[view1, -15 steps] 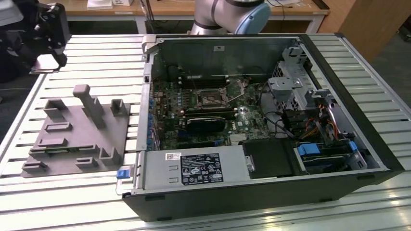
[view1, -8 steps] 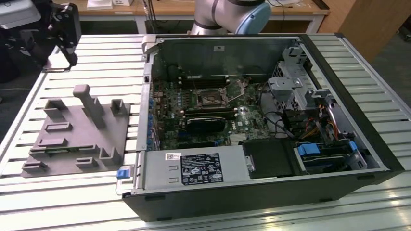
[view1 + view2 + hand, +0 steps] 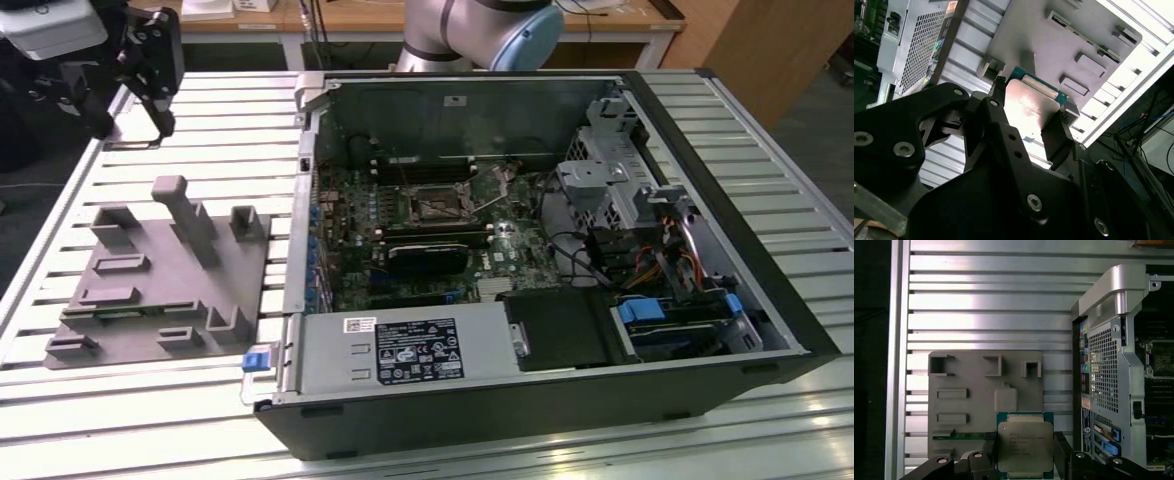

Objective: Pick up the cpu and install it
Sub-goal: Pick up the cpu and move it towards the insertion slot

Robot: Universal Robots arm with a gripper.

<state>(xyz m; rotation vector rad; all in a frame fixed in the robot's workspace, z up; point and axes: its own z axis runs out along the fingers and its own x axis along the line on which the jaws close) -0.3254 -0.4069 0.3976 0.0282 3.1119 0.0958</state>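
The cpu (image 3: 1025,446) is a flat square chip with a pale silver top and a green rim. It sits between two black fingers (image 3: 1061,450), held in the air above the slatted table. My gripper (image 3: 1025,452) is shut on it. In the second wrist view the cpu (image 3: 1030,106) shines between the same fingers (image 3: 1056,137) of the gripper (image 3: 1029,117). In the exterior view my gripper (image 3: 151,72) hangs at the far left corner, away from the open computer case (image 3: 747,250). The black socket (image 3: 434,207) lies on the motherboard inside the case.
A grey plastic holder block (image 3: 160,285) with posts and slots lies on the metal table (image 3: 80,180), at the exterior view's left of the case. The case's silver power supply (image 3: 400,350) and drive cage (image 3: 601,190) stand clear of the socket. The arm's base (image 3: 481,30) stands behind the case.
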